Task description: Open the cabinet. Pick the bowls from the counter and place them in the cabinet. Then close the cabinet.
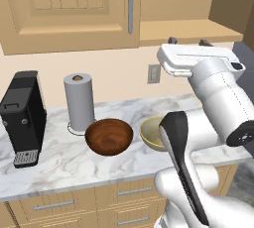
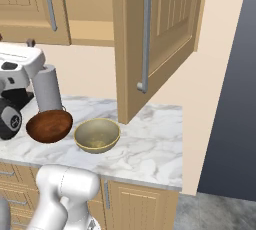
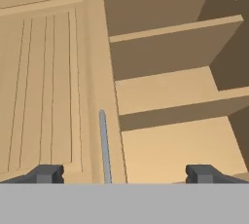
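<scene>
The cabinet [image 1: 74, 9] has its left door shut. Its right door [image 2: 160, 34] is swung wide open, showing a wooden shelf [image 3: 180, 91] with nothing on it. My gripper [image 1: 188, 41] is raised just below the open compartment and points up into it. In the hand view the gripper [image 3: 125, 174] is open with nothing between its fingers, and the left door's grey handle [image 3: 103, 145] runs above them. Two bowls sit side by side on the counter [image 1: 64, 167]: a dark brown wooden bowl [image 1: 109, 136] and a pale beige bowl [image 1: 151, 133], partly hidden by my arm. From the right, the brown bowl [image 2: 49, 125] and the beige bowl [image 2: 97, 135] show whole.
A black coffee machine [image 1: 22, 118] stands at the counter's left, and a paper towel roll [image 1: 79, 103] is behind the brown bowl. The open door [image 2: 145, 89] hangs out over the counter's right part. Drawers [image 1: 124, 192] run below.
</scene>
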Available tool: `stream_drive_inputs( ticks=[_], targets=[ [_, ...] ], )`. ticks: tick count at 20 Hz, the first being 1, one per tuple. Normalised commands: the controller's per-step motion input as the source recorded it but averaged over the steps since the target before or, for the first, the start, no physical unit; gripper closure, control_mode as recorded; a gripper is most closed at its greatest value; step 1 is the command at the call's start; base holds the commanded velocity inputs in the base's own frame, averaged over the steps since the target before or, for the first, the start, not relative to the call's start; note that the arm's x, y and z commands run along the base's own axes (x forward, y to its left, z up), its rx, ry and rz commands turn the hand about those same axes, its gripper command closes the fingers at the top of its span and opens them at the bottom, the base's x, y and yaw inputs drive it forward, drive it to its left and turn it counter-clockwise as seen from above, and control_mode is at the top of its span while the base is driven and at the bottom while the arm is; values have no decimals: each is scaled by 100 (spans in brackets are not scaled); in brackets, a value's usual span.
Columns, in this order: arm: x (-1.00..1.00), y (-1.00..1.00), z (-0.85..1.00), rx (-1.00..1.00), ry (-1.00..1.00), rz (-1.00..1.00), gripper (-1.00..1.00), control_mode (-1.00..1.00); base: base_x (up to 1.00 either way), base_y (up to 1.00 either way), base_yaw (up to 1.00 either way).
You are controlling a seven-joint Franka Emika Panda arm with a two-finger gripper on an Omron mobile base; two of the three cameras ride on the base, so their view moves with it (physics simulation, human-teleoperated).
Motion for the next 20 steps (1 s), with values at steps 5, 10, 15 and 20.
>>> stream_drive_inputs(
  ticks=[5, 10, 15, 20],
  targets=[
    [57, 34, 0, -2, 6, -4, -100, -100, 0, 0, 0],
    [48, 21, 0, 0, 2, -3, -100, -100, 0, 0, 0],
    [51, 3, 0, 0, 0, -1, -100, -100, 0, 0, 0],
    [60, 0, -14, 0, 0, 0, -100, -100, 0, 0, 0]
  ],
)
